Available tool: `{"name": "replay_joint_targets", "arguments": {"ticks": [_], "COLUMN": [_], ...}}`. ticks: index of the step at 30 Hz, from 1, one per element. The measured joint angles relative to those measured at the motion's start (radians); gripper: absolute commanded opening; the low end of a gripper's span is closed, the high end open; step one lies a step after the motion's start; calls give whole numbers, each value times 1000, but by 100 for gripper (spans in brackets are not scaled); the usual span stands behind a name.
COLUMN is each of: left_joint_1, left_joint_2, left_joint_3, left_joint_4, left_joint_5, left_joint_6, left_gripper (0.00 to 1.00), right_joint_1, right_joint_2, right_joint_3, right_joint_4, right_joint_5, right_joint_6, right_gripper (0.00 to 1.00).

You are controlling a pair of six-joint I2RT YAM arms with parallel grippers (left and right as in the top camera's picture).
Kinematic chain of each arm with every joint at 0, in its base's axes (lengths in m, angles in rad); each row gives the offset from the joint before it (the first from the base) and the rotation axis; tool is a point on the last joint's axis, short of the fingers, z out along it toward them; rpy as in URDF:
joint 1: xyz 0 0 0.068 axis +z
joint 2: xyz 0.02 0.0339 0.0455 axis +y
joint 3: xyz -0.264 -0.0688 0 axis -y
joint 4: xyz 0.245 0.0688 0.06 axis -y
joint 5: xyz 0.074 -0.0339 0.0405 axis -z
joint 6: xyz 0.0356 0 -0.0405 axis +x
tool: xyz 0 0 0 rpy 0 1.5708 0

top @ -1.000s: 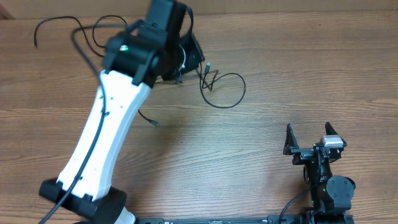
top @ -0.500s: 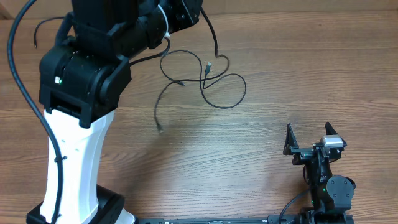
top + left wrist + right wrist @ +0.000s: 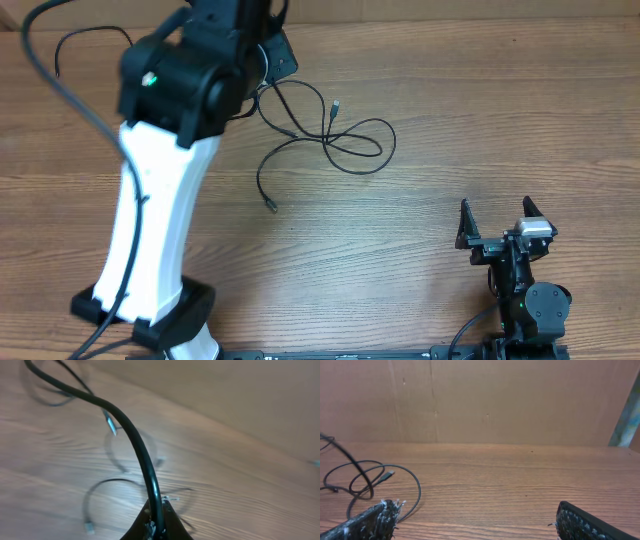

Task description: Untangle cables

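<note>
High above the surface, left of centre, your left jaws pinch one strand of the cables (image 3: 328, 140); the loose loops lie below them. Your right jaws stand wide open at the near right, well apart.

I can read no text, label, brand, number or sign from my station, in the overhead view or in either wrist view. No surface in sight carries legible lettering or figures.
</note>
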Motion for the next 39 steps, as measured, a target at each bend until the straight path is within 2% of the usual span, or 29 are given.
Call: {"name": "replay_joint_targets", "arguments": {"ticks": [6,11,12,14,15,23,27,32,33,36,39], "left_joint_1": [0,0,0,0,0,8,10,-10,-19,-52,-90], "left_joint_2": [104,179,195,231,249,340,338,338,338,338,338], "left_joint_3": [-4,-4,-4,-4,-4,-9,-9,-12,-18,-61,-134], "left_joint_4": [-70,-121,-124,-122,-122,-116,-125,-206,-208,-208,-209], "left_joint_5": [-80,-100,-102,-107,-108,-55,102,265,283,309,304], "left_joint_6": [11,15,16,22,34,122,229,411,439,499,537], "left_gripper": [5,13,23,56,63,64,68,66,65,53,53], "right_joint_1": [0,0,0,0,0,0,0,0,0,0,0], "right_joint_2": [0,0,0,0,0,0,0,0,0,0,0], "right_joint_3": [0,0,0,0,0,0,0,0,0,0,0], "right_joint_4": [0,0,0,0,0,0,0,0,0,0,0], "right_joint_5": [0,0,0,0,1,0,0,0,0,0,0], "right_joint_6": [0,0,0,0,0,0,0,0,-1,0,0], "right_gripper": [100,100,100,100,100,100,100,100,100,100,100]}}
